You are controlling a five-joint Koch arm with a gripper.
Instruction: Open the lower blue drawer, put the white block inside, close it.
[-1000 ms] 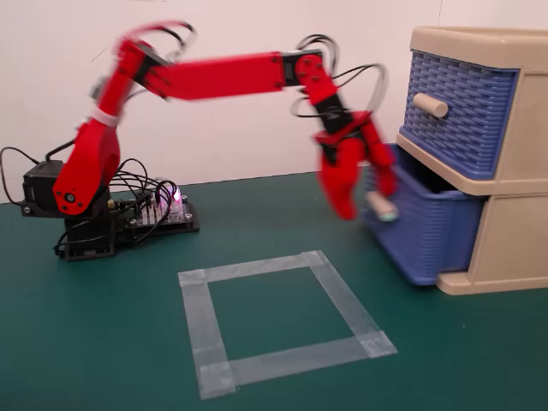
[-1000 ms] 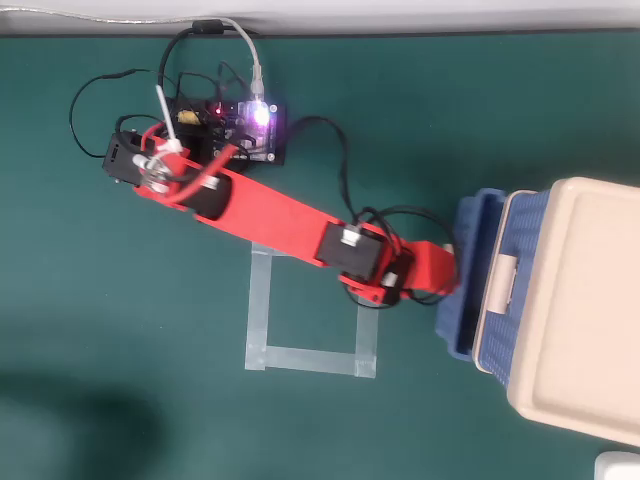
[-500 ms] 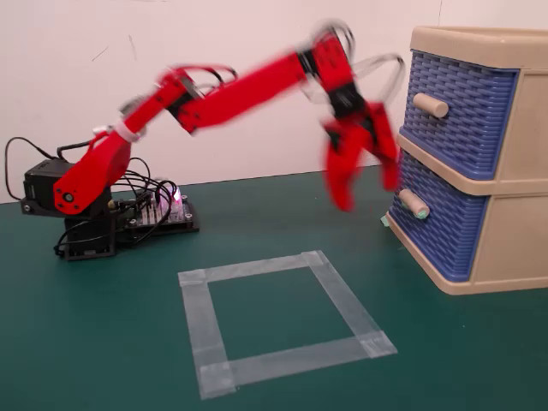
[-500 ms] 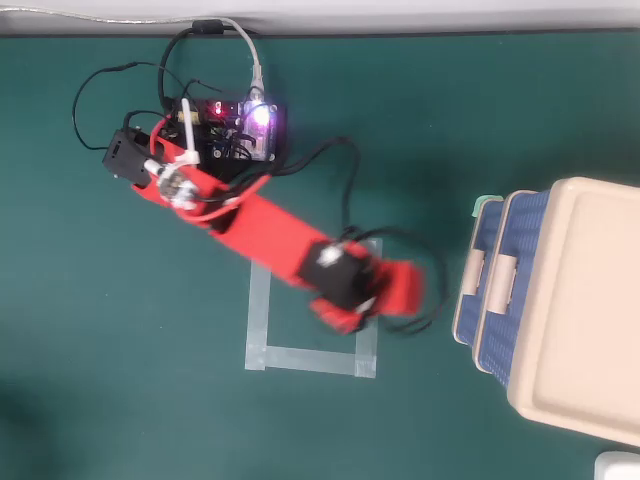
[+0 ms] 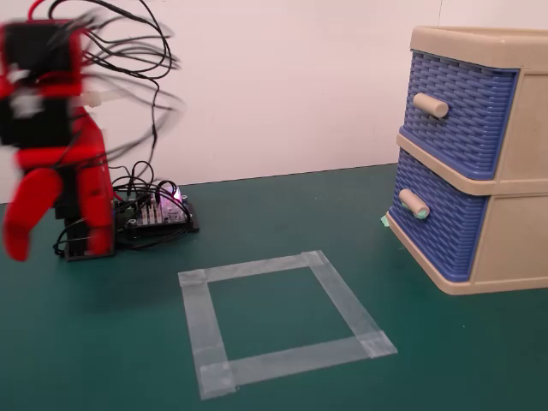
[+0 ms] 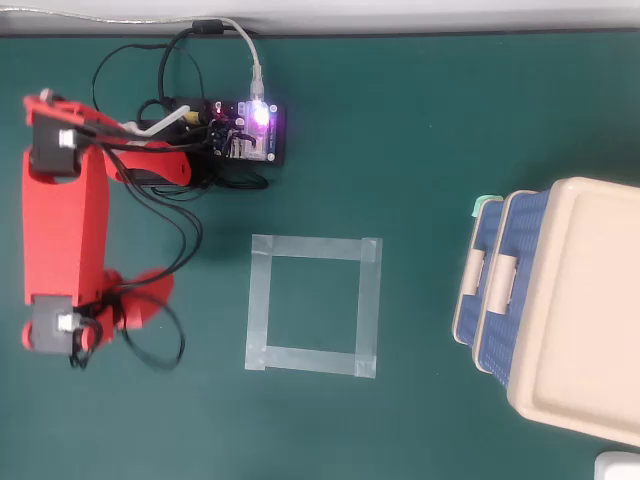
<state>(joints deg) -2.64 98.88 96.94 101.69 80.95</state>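
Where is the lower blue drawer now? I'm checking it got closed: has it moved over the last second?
Yes. The lower blue drawer slid back into the beige cabinet, now flush beneath the upper drawer.

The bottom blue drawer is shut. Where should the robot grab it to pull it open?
Probably by the knob on the bottom blue drawer. It is a short peg with a pale teal tip that sticks out from the woven front, toward the left in the fixed view. The gripper should come straight at the front from the taped square's side, close across the peg, and pull back.
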